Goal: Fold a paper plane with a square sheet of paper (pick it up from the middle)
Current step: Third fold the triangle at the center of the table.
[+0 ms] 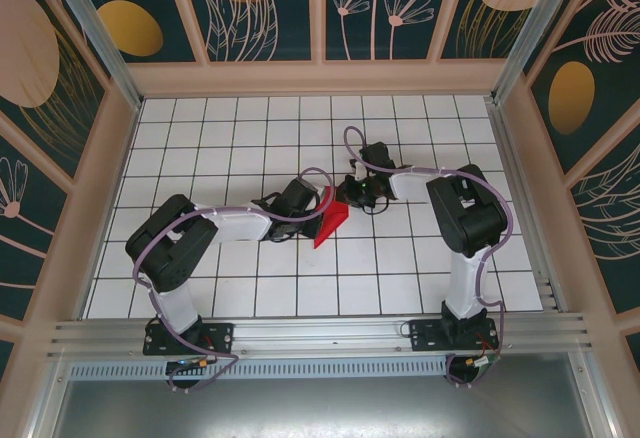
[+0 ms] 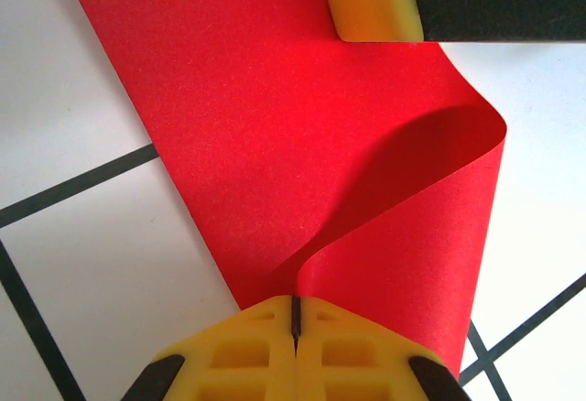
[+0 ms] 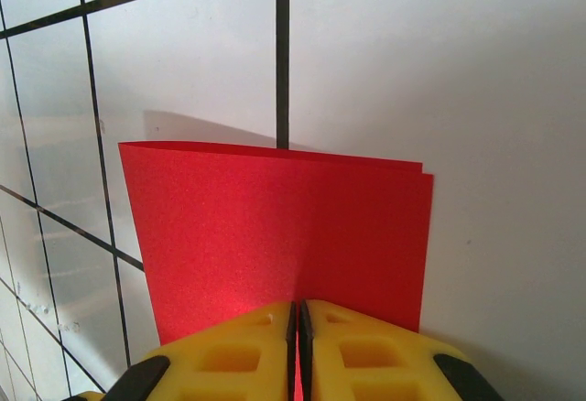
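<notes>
two arms meet near the middle of the white gridded worktop (image 1: 250,288), and the square sheet of paper (image 1: 331,224) lies between them, just right of centre in the top view. from above it shows as a bright red wedge pointing to the lower left, its upper part covered by the dark wrists of both arms.

the left gripper (image 2: 295,317) is pressed together on the sheet at the bottom centre of its wrist view, pinching one edge. from that pinch the paper spreads flat toward the upper left, while on the right it bulges up in a soft loop that throws a dark shadow across the red. at the upper right of that frame a yellow finger on a black body sits over the sheet's far edge.

the right gripper (image 3: 298,317) is slightly open over the paper at the bottom of its own view. there the sheet is doubled over, two layers with edges almost matching at the upper right corner, tiles and black grid lines behind it.

purple cables (image 1: 352,146) loop above the arms. teal walls (image 1: 260,8) with pale leaf and flower shapes ring the worktop, and a metal rail (image 1: 320,336) crosses the lower frame by the arm bases.
</notes>
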